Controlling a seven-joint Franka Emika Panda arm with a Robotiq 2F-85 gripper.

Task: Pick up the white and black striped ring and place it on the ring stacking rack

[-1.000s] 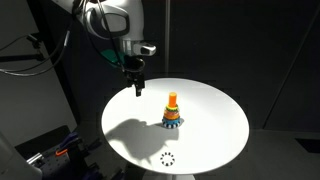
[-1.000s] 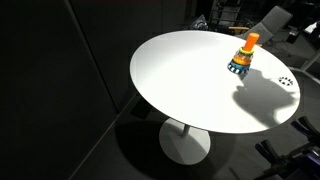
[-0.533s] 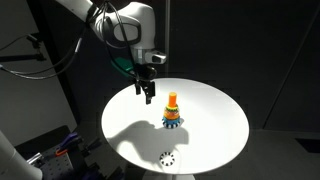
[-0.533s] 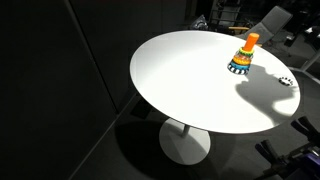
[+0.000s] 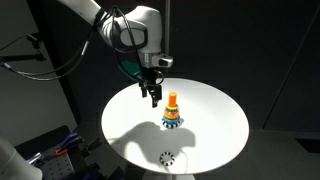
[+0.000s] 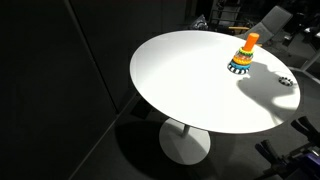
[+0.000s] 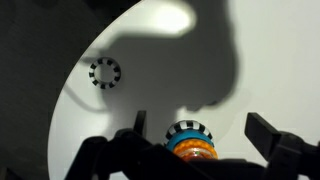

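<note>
Hand: the hand point(image 5: 153, 98) is hovering spread, empty.
Risk: heading low for the white and black striped ring point(image 5: 167, 158), knocking over the ring stacking rack point(image 5: 172, 114).

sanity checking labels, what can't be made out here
Ring stacking rack: wrist view, partly cut off by the bottom edge.
Gripper: in an exterior view, too small to judge its opening.
White and black striped ring: in both exterior views, stripes too small to count.

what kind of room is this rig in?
Probably a lab, not a home: a round white pedestal table, a black backdrop all round, and dark cables trailing beside the robot arm.
</note>
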